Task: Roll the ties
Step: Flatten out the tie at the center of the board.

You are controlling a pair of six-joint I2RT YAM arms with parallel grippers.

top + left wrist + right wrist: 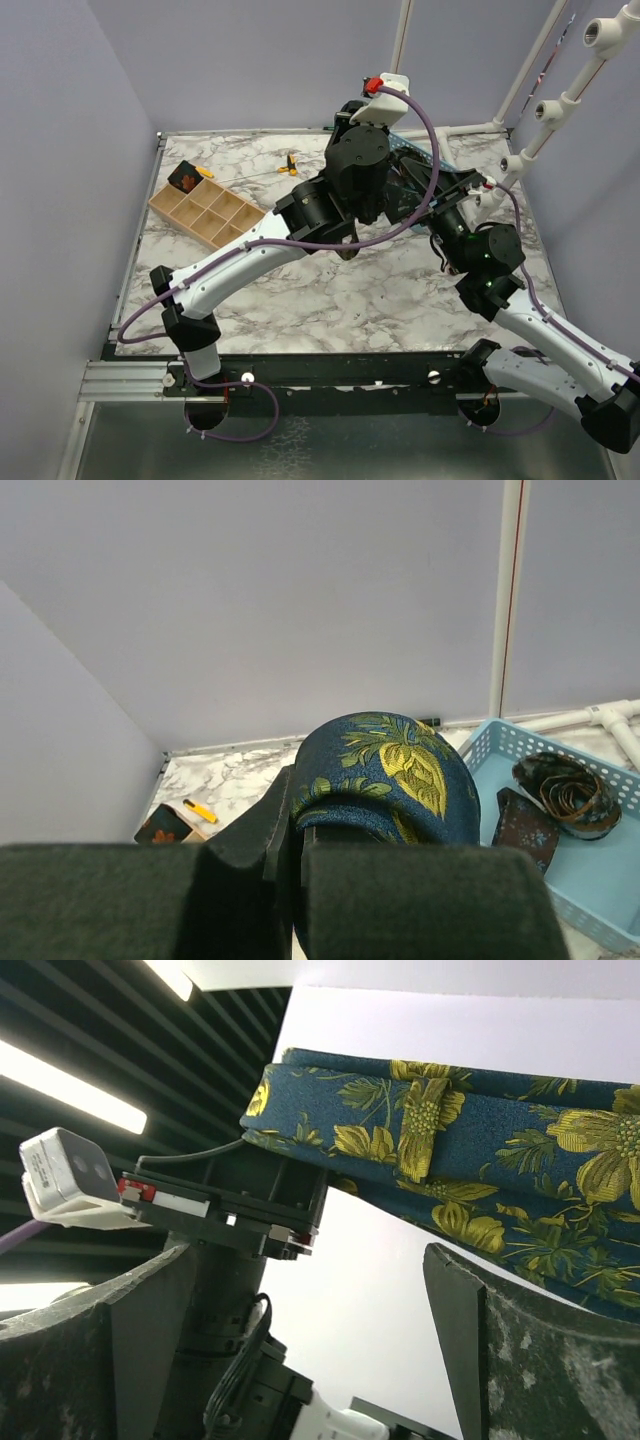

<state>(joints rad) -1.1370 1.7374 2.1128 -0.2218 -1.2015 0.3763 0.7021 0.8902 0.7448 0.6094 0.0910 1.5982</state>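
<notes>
Clamped tight between the fingers (250, 830) of the left gripper (297, 832): a navy fabric necktie with yellow-green floral print (385, 780), bulging in a rounded fold just above the fingertips and held up off the table. Cannot tell whether that bulge is a started coil or only a fold.

From the right wrist, the necktie (480, 1130) seen stretched as a flat band above and across the gap of the right gripper (308, 1260). Jaws there wide apart, touching nothing.

Judged light, limp and a little slick. No stiffness of its own, so likely to sag, twist or slide loose wherever left unsupported. Best taken across the full width of the band, close beside the left fingers, flat between the pads. Avoid pinching one edge: likely to bunch the cloth.

Well off to the right of the left fingers, a pale blue perforated plastic basket (600, 900), holding a coiled dark patterned tie (565, 795) and, just beside it, a dark tie with small blue marks (525, 825).
</notes>
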